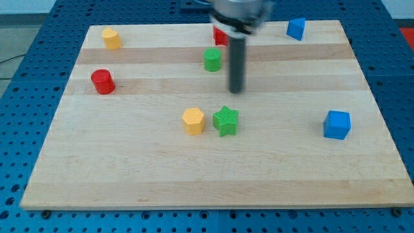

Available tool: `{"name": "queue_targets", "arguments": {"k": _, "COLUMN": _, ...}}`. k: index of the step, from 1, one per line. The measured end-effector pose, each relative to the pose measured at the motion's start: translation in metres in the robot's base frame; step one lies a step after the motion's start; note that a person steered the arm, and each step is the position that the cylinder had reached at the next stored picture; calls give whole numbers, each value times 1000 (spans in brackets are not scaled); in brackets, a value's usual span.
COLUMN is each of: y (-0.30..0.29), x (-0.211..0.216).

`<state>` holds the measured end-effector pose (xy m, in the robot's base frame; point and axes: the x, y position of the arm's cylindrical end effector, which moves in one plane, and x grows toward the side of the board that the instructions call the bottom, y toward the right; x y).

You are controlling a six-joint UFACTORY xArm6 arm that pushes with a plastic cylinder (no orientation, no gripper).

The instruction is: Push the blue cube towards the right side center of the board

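Note:
The blue cube (337, 124) lies near the board's right edge, about mid-height. My tip (237, 90) rests on the board near the centre, well to the left of the cube and a little higher in the view. The rod rises from it to the top of the view. A green star (226, 120) lies just below my tip, a little to its left. A green cylinder (212, 59) lies up and to the left of my tip.
A yellow hexagonal block (193, 120) sits left of the star. A red cylinder (103, 81) and a yellow block (111, 38) are at the left. A red block (220, 35) is partly hidden behind the rod. A second blue block (295, 28) is at the top right.

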<state>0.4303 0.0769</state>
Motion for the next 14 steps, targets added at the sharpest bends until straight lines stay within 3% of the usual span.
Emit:
{"name": "queue_targets", "arguments": {"k": 1, "y": 22, "x": 89}}
{"name": "queue_targets", "arguments": {"k": 2, "y": 63, "x": 127}}
{"name": "queue_targets", "arguments": {"k": 4, "y": 103, "x": 67}}
{"name": "queue_targets", "arguments": {"k": 6, "y": 113, "x": 106}}
{"name": "queue_targets", "arguments": {"k": 7, "y": 147, "x": 88}}
{"name": "queue_targets", "arguments": {"k": 8, "y": 123, "x": 21}}
{"name": "queue_targets", "arguments": {"k": 9, "y": 131, "x": -4}}
{"name": "queue_targets", "arguments": {"k": 10, "y": 138, "x": 34}}
{"name": "queue_targets", "arguments": {"k": 11, "y": 185, "x": 23}}
{"name": "queue_targets", "arguments": {"k": 12, "y": 191, "x": -15}}
{"name": "queue_targets", "arguments": {"k": 14, "y": 158, "x": -19}}
